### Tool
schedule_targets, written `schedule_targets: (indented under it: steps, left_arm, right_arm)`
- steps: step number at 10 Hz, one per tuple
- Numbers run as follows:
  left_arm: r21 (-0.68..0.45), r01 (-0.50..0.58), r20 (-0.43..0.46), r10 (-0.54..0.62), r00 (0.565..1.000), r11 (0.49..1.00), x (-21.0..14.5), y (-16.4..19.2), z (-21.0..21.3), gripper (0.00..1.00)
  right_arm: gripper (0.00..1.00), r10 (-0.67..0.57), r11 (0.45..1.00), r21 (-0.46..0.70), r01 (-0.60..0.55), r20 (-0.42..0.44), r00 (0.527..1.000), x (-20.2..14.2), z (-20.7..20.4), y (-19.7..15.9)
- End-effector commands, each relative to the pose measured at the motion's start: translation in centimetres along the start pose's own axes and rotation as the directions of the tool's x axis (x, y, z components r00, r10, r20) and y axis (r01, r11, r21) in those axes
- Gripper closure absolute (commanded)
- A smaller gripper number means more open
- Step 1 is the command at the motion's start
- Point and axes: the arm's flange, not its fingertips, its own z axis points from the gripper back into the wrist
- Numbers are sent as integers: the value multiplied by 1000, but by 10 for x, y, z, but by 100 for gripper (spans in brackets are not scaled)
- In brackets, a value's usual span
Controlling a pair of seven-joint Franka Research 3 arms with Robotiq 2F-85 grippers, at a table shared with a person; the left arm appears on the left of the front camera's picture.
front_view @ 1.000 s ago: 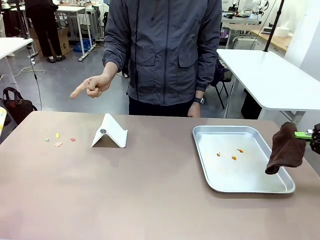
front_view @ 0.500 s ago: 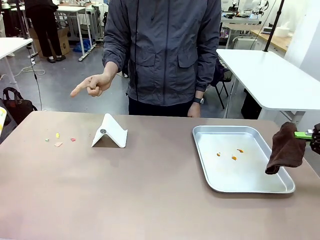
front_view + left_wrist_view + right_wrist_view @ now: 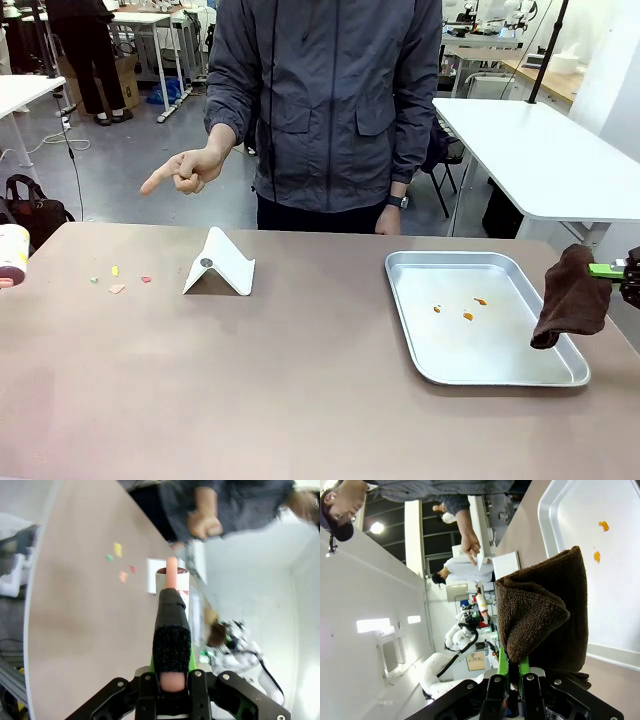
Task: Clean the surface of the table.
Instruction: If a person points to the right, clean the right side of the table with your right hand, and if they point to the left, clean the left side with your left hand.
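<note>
The brown table [image 3: 300, 400] carries a few small coloured scraps [image 3: 117, 280] at its far left, seen too in the left wrist view as scraps [image 3: 120, 562]. My left gripper [image 3: 172, 677] is shut on the pink, black-wrapped handle of a white roller [image 3: 172, 582], held above the table's left end; the roller [image 3: 12, 256] pokes in at the left edge of the front view. My right gripper [image 3: 625, 270] is shut on a dark brown cloth [image 3: 570, 305] that hangs by the tray's right rim. In the right wrist view the cloth [image 3: 540, 615] droops from the gripper [image 3: 510, 667].
A metal tray [image 3: 400, 275] with orange crumbs [image 3: 468, 315] lies at the right. A white folded stand [image 3: 218, 265] sits left of centre. The person stands at the far edge, one hand [image 3: 185, 172] pointing left above the scraps.
The white roller has come into the front view at the left edge. The right gripper, the cloth and the person's pointing hand have stayed put.
</note>
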Motion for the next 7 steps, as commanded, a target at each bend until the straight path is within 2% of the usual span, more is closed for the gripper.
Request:
schedule_targets:
  steps: [1, 2, 4, 5, 7]
  left_arm:
    - [105, -76, 3, 76, 997, 992, -1, -22, -39, 79]
    - [138, -92, 19, 91, 996, 986, 7, -25, -49, 79]
    - [253, -103, -34, 115, 993, 962, 20, -23, -67, 79]
    - [302, -76, -58, 98, 994, 950, 23, -23, -73, 79]
    - [334, -43, -53, 64, 997, 942, 33, -25, -80, 79]
  right_arm:
    - [100, -20, 1000, -7, 20, 11, 1000, 0, 1, 6]
    - [100, -20, 1000, -7, 20, 11, 1000, 0, 1, 6]
    - [100, -20, 1000, -7, 20, 11, 1000, 0, 1, 6]
    - [100, -20, 1000, -7, 20, 11, 1000, 0, 1, 6]
    - [100, -20, 1000, -7, 20, 11, 1000, 0, 1, 6]
